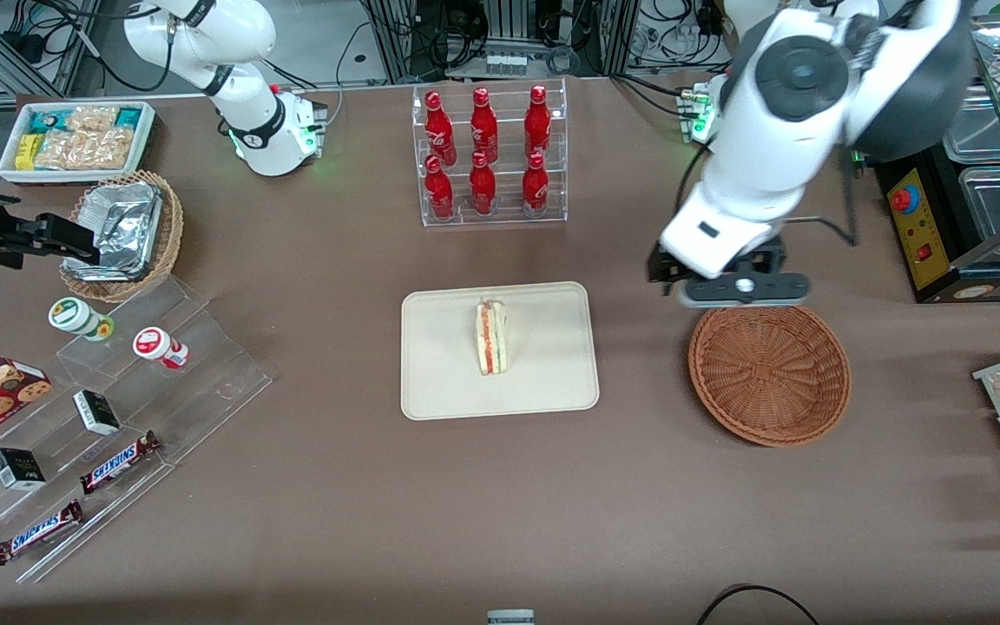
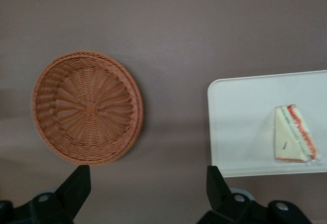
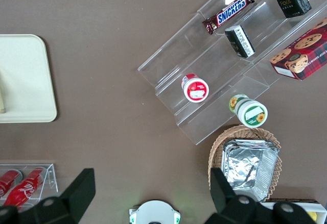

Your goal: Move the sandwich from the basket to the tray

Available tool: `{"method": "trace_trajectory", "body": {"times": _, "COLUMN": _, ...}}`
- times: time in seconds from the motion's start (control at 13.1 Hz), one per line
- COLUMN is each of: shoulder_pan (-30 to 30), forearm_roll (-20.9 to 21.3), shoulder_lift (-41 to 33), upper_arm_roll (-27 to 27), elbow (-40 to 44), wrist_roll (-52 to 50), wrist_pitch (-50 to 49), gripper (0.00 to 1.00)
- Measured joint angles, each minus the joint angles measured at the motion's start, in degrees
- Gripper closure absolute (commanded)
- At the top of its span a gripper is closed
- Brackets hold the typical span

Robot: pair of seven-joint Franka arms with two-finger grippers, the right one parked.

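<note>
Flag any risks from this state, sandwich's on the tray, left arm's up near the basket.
1. The sandwich stands on its edge on the tray; a table bump could tip it, though it would likely stay on the tray.
2. The open gripper hangs above the table close to the empty basket; a low retreat path might clip its rim and shove it.

Sandwich [image 1: 491, 337] on tray [image 1: 439, 382]; gripper [image 1: 741, 291] above table beside basket.

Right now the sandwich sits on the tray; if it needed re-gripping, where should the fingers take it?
Probably from above, fingers across its two flat bread faces: the sandwich stands on edge on the tray, filling up. The open gripper hangs above the table beside the basket.
</note>
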Motion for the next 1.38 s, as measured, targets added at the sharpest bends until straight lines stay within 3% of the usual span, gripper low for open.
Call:
{"method": "trace_trajectory", "body": {"times": 0.76, "shoulder_pan": 0.1, "forearm_roll": -0.3, "shoulder_lift": -4.7, "upper_arm_roll": 13.7, "elbow": -2.6, "wrist_roll": 18.2, "wrist_pitch": -1.1, "gripper": 0.00}}
{"method": "trace_trajectory", "body": {"times": 1.38, "shoulder_pan": -0.2, "forearm_roll": -2.3, "shoulder_lift": -4.8, "upper_arm_roll": 14.0, "elbow": -1.9, "wrist_roll": 16.9, "wrist_pitch": -1.1, "gripper": 0.00}}
